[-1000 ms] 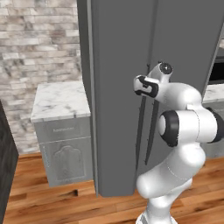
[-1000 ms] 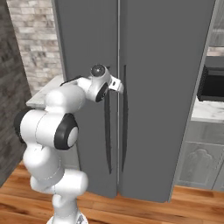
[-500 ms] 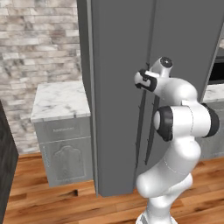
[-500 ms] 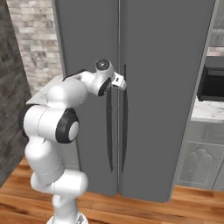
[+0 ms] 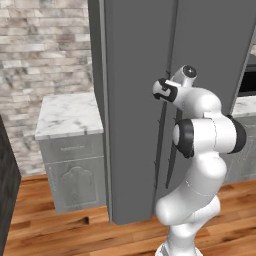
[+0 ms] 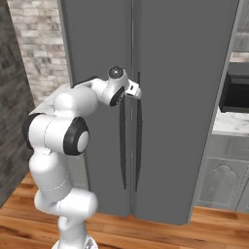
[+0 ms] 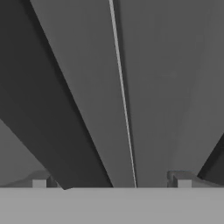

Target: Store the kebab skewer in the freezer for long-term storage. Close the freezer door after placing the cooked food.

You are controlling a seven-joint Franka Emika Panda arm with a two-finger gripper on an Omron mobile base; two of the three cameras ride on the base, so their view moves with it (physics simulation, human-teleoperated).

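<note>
The freezer is a tall dark grey cabinet with both doors shut. Its freezer door is the left panel, with a thin black bar handle beside the centre seam. My gripper is raised against the upper part of the handles, also seen from the left at the gripper. In the hand view the gripper is open, fingertips wide apart. The dark handle crosses diagonally between them, close ahead. The kebab skewer is out of view.
A marble counter on a grey cupboard stands left of the freezer, against a brick wall. A black microwave sits over a counter on the right. A dark cabinet edge stands at the far left above the wooden floor.
My hand has edged closer to the door handles and slightly toward the centre seam, and the elbow has risen. The doors have not moved.
</note>
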